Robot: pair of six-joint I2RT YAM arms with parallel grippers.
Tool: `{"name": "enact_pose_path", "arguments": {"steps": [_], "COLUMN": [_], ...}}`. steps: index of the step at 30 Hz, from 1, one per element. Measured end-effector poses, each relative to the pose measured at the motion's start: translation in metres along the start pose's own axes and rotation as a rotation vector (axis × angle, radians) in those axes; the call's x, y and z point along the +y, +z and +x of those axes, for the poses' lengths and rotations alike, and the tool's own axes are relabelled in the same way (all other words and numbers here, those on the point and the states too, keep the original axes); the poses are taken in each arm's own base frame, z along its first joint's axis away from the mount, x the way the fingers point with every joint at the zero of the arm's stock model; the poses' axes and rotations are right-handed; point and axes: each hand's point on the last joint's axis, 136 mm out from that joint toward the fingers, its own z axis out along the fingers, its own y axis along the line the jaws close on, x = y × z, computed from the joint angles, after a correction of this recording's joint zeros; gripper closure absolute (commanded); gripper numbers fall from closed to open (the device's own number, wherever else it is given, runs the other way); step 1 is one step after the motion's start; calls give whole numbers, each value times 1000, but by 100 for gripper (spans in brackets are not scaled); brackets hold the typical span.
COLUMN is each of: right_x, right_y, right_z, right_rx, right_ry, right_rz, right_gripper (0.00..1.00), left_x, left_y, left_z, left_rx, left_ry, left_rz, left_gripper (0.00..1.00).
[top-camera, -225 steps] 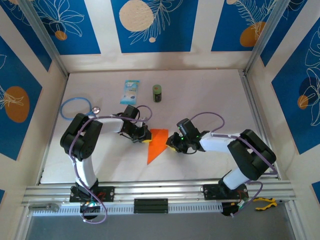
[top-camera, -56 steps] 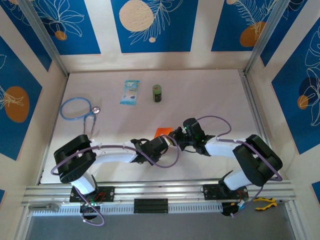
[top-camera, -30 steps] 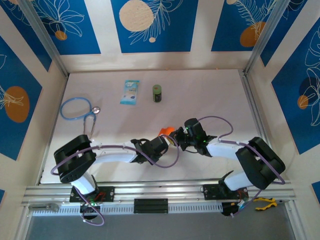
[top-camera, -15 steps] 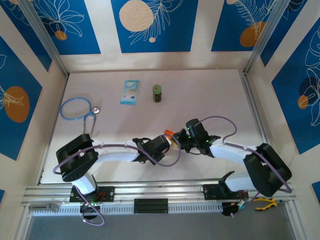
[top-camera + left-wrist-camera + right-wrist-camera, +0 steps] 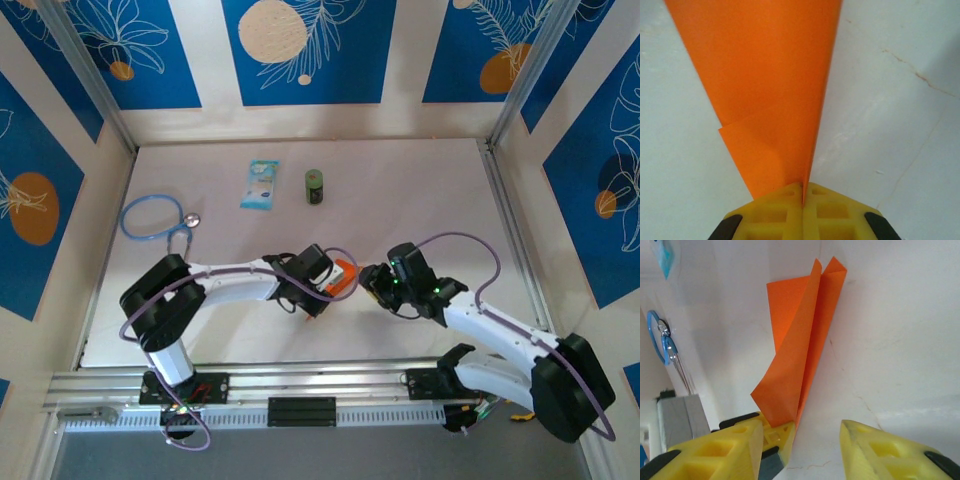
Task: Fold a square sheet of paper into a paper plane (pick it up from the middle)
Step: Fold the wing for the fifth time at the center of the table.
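Over the table [image 5: 430,195], near its front centre, the left jaws are clamped on the narrow end of the part-folded paper plane [image 5: 775,85]; the right jaws stand apart beside it, empty. With one pinch point, the splayed layers may spring open and lose the crease, or a closing right jaw may snag an edge.

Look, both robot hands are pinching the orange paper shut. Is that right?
Not quite. The left gripper is pinching the orange paper shut, but the right gripper stands open with its fingers apart, not pinching it. The right wrist view shows this.
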Motion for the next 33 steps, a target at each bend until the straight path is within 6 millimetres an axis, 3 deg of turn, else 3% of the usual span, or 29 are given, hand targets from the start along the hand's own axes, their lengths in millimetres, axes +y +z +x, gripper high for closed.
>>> {"name": "enact_pose_path", "arguments": {"steps": [7, 19, 23, 33], "right_x": [-16, -19, -16, -1], "right_y": [-8, -4, -2, 8], "right_z": [1, 6, 7, 15], "right_rx": [-22, 5, 1, 27], "right_ry": [8, -24, -65, -198], "right_rz": [-3, -12, -20, -74], "right_gripper": [52, 55, 64, 75], "left_x": [-8, -12, -13, -3], "left_y": [7, 10, 12, 12], "left_z": [7, 2, -2, -13], "left_rx": [49, 65, 65, 28], "left_ry": [-51, -164, -215, -363], "left_rz": [107, 273, 331, 445], "left_gripper": [100, 100, 100, 100]}}
